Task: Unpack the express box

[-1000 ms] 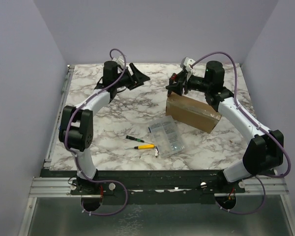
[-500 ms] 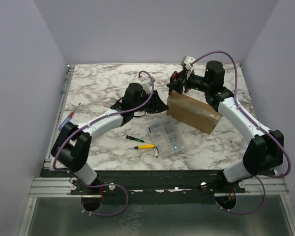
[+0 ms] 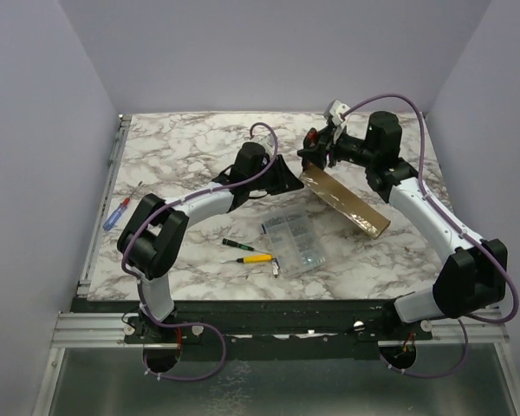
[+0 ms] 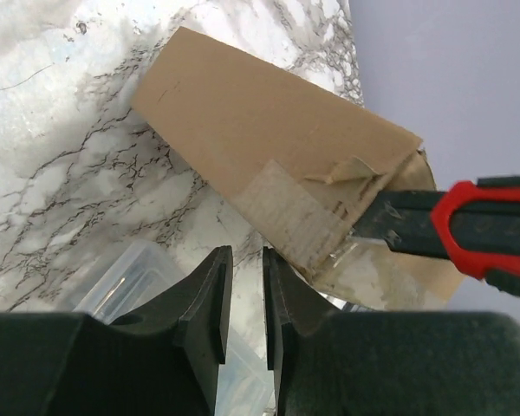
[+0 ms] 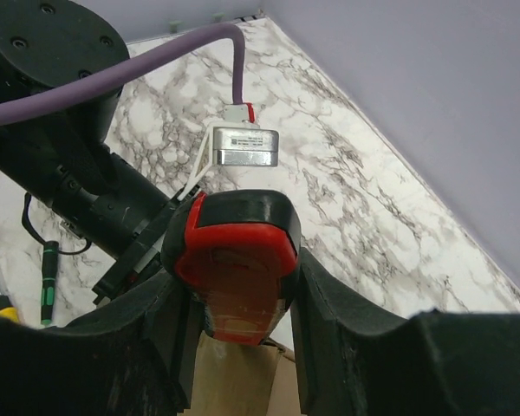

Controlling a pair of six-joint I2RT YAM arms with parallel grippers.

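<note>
Here the box (image 3: 342, 201) sits on the far right part of the table (image 3: 173, 147), tilted, just beyond the clear case (image 3: 295, 243). The right gripper (image 3: 316, 154) is clenched on a red and black knife (image 4: 468, 230), whose tip meets the box's taped corner. The left gripper (image 4: 245, 260) hovers near that corner, its 2 fingers (image 4: 215, 286) nearly together with a thin gap, grasping nothing.

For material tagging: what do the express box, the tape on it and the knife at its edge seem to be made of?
The express box looks like matte brown cardboard, with a creased flap edge. The tape is probably translucent plastic packing tape, wrinkled and peeling at one corner. The knife likely has a moulded plastic handle, red over black.
</note>
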